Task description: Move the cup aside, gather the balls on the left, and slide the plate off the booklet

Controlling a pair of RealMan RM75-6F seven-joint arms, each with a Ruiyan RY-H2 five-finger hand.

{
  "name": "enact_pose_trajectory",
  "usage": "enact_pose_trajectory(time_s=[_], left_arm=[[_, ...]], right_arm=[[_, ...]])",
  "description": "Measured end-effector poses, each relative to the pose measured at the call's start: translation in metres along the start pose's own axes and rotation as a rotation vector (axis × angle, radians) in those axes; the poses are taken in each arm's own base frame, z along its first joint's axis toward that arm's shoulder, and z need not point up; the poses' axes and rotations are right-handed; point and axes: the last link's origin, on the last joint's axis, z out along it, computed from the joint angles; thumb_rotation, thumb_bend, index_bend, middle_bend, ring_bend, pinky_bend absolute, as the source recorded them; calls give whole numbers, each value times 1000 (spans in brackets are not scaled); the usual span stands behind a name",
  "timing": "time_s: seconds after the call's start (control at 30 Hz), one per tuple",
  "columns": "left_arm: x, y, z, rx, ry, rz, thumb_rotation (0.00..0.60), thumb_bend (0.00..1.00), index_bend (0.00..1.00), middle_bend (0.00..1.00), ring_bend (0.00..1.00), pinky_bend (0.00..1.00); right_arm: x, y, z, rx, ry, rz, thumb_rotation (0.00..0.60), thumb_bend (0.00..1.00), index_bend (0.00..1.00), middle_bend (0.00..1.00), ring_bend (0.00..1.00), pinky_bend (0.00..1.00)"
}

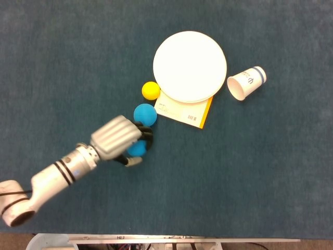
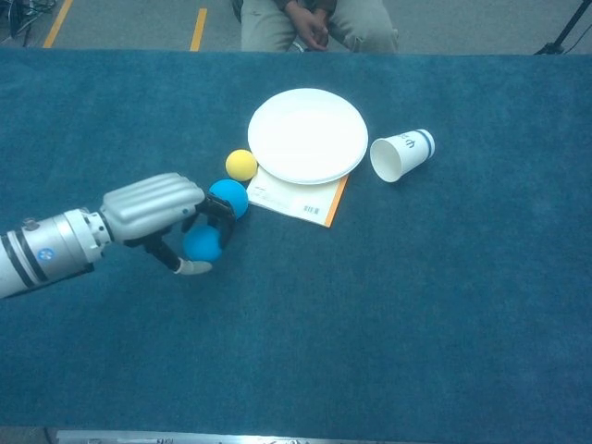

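Observation:
My left hand grips a blue ball on the cloth, fingers curled around it. A second blue ball lies just beyond the fingers, touching or nearly touching them. A yellow ball sits past that, next to the plate's left edge. The white plate rests on the orange-edged booklet, covering its far part. The paper cup lies on its side to the plate's right. My right hand is out of sight.
Blue cloth covers the table. A seated person is at the far edge in the chest view. The table's near edge runs along the bottom of the head view.

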Motion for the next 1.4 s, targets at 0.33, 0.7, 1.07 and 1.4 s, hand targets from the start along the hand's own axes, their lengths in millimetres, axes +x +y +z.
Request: enact_pose_trajectory(time_s=[0.33,0.7,1.07,1.4], left_arm=[[37,-39,-11,134,71,-46,600,267,513,424,450,588],[42,-72,1,259,64,-85,600,267,508,423,438,587],[43,-117,5,408,44,-43,600,267,487,409,409,566],[38,-136,-1,496,-2,-70,600,266,355,293,286,456]], right_arm=[[-1,-3,-1,8,1,4,600,171,280,384,363,590],[-2,-6,-2,17,3,9,600,171,280,384,363,590],[0,-2,-6,3,9,13,600,171,280,384,362,590],[1,-4,-6,7,6,14,600,171,280,387,363,590]])
